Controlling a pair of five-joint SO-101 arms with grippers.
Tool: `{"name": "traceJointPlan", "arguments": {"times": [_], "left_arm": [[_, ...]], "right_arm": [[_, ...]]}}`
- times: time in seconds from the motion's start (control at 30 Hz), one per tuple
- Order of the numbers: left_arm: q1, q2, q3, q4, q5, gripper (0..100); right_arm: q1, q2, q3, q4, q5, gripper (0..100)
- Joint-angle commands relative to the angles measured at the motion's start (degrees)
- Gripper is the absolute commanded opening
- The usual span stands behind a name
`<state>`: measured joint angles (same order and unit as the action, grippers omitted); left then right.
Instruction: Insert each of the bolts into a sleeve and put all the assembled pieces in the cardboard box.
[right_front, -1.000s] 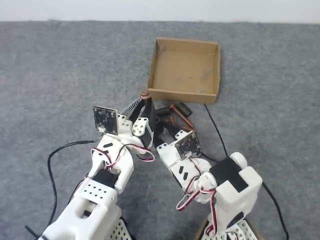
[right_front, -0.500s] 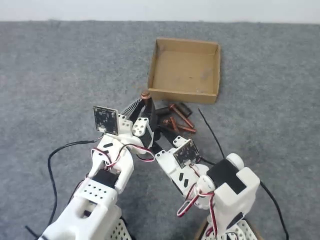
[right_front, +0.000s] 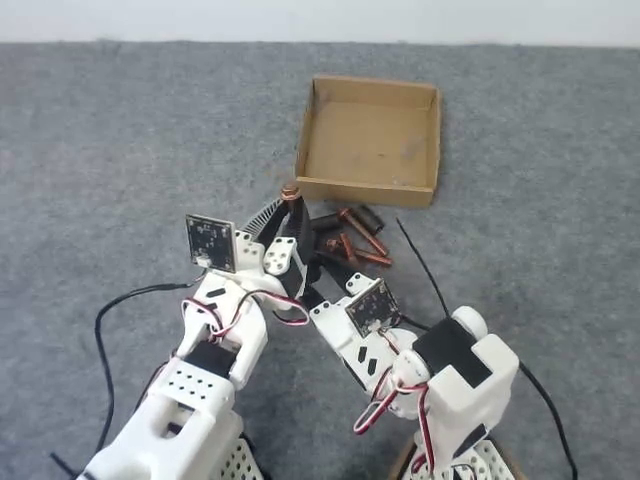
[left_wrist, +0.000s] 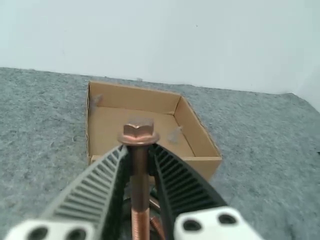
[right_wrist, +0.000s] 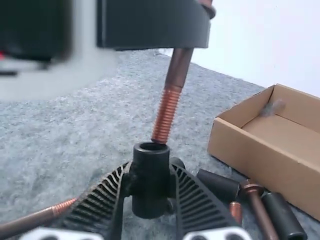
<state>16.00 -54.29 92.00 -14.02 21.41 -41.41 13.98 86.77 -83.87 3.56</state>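
Observation:
My left gripper (left_wrist: 138, 151) is shut on a copper bolt (left_wrist: 138, 134), held upright with its hex head on top. From above, the left gripper (right_front: 290, 207) hangs just in front of the cardboard box (right_front: 368, 190). My right gripper (right_wrist: 150, 172) is shut on a black sleeve (right_wrist: 150, 182) that stands upright. The bolt's threaded tip (right_wrist: 164, 117) sits right above the sleeve's open mouth. In the high view the right gripper (right_front: 318, 268) lies below and beside the left one. The box (right_wrist: 250, 150) holds no pieces that I can see.
Loose copper bolts (right_front: 358, 240) and black sleeves (right_front: 370, 216) lie on the grey carpet between the grippers and the box front. More sleeves (right_wrist: 220, 184) and a bolt (right_wrist: 257, 202) lie beside the held sleeve. A black cable (right_front: 425, 270) runs past the right arm.
The right arm has drawn back toward its base and to the left, bringing the sleeve under the bolt and uncovering the loose pieces. The left arm has stayed still.

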Motion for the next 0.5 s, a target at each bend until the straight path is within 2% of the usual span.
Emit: {"name": "traceJointPlan", "arguments": {"times": [0.0, 0.13, 0.27, 0.47], "left_arm": [[-1.85, -1.76, 0.13, -5.45, -0.79, 1], [-2.81, -1.76, 0.13, -5.89, -0.79, 1], [-2.81, -1.76, 0.04, -5.89, -0.79, 1], [-2.81, -1.76, 0.04, -5.89, -0.79, 1]], "right_arm": [[-0.13, -4.35, -0.70, -1.36, 0.18, 0.6], [0.40, -4.18, -2.73, -1.10, -1.67, 0.6], [0.84, -4.35, -5.19, 4.88, -1.85, 0.6], [0.84, -4.44, -5.63, 5.76, -1.49, 0.6]]}}
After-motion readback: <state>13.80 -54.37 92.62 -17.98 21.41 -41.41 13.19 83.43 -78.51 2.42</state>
